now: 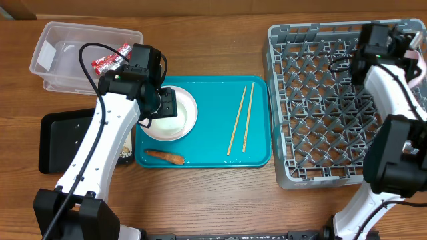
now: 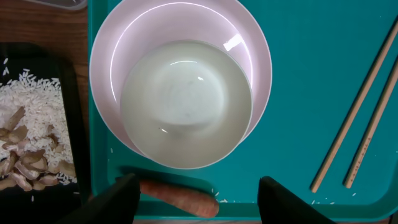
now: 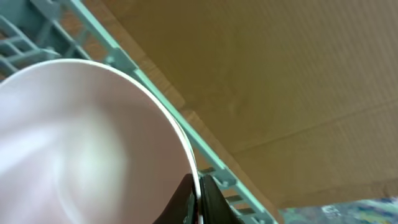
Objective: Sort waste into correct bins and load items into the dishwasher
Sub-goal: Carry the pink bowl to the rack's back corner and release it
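My left gripper [image 1: 163, 103] is open and hovers over the teal tray [image 1: 213, 90]. Below it a white bowl [image 2: 186, 102] sits on a white plate [image 2: 106, 62]. An orange carrot piece [image 2: 180, 196] lies at the tray's near edge. Two wooden chopsticks [image 1: 240, 120] lie on the tray's right half. My right gripper [image 3: 198, 186] is shut on the rim of another white bowl [image 3: 87, 143], held at the far right of the grey dish rack [image 1: 333, 100]. A red-and-silver wrapper [image 1: 110, 60] lies in the clear tub [image 1: 53, 40].
The black tray [image 1: 57, 143] at the left holds white rice with brownish scraps [image 2: 31, 134]. A few rice grains lie on the teal tray near the carrot. The rack's rim [image 3: 124, 56] and a cardboard wall behind it show in the right wrist view.
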